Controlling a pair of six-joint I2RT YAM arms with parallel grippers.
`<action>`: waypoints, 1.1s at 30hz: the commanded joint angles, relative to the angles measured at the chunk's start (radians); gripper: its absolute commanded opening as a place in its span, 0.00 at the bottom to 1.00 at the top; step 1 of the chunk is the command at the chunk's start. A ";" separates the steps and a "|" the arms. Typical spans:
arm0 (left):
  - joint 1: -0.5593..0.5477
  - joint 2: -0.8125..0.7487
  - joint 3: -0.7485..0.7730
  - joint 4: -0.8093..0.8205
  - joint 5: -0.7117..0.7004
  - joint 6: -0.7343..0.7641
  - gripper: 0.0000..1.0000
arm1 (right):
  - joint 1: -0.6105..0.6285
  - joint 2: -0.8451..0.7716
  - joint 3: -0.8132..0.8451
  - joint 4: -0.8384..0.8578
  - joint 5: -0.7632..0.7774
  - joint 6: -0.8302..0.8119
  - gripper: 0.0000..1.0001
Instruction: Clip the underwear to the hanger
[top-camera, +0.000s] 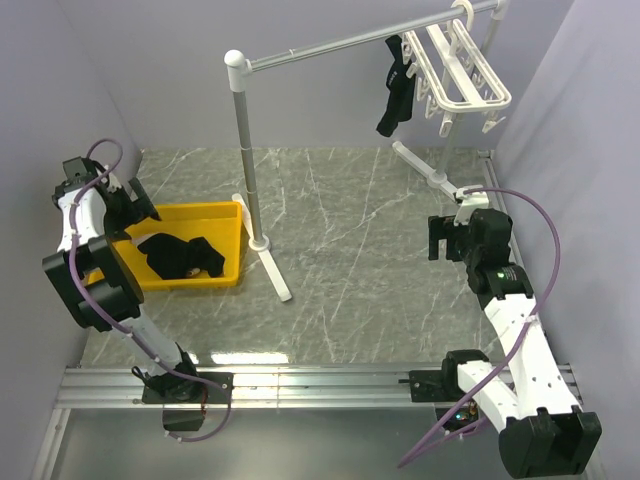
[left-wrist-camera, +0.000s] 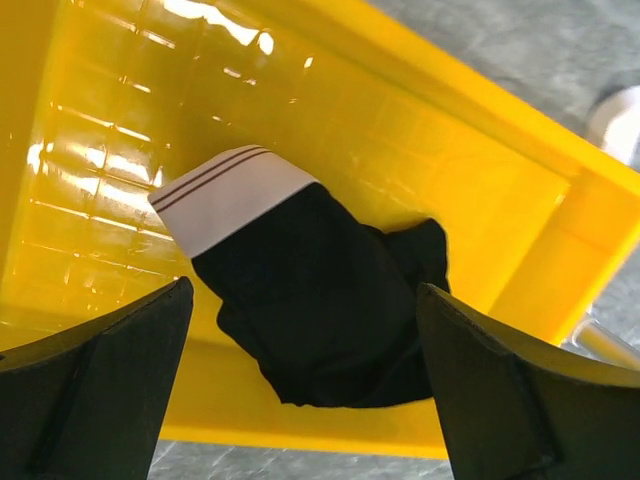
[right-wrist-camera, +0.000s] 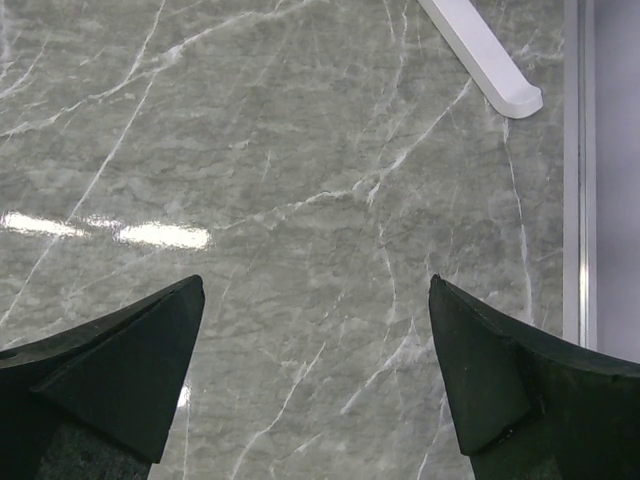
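The underwear, black cloth with a wide white waistband, lies crumpled in a yellow bin at the left. My left gripper hovers over the bin's back left part, open and empty. In the left wrist view the black cloth shows between and beyond my spread left gripper. The white hanger hangs from the rail at the back right. My right gripper is open and empty above the bare floor at the right, as its wrist view shows.
A grey rail stand with white joints rises beside the bin; its white feet lie on the marble floor. A small all-black garment hangs at the hanger's left end. Walls close in on the left, back and right.
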 joint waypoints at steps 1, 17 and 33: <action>0.003 0.037 -0.017 0.042 -0.038 -0.058 0.99 | -0.006 0.002 0.037 0.014 -0.001 -0.007 1.00; 0.001 0.184 -0.054 0.123 0.028 -0.124 0.95 | -0.005 0.033 0.081 -0.026 -0.015 0.003 1.00; 0.001 -0.096 -0.156 0.140 0.145 0.048 0.00 | -0.005 0.030 0.119 -0.096 -0.055 -0.044 0.96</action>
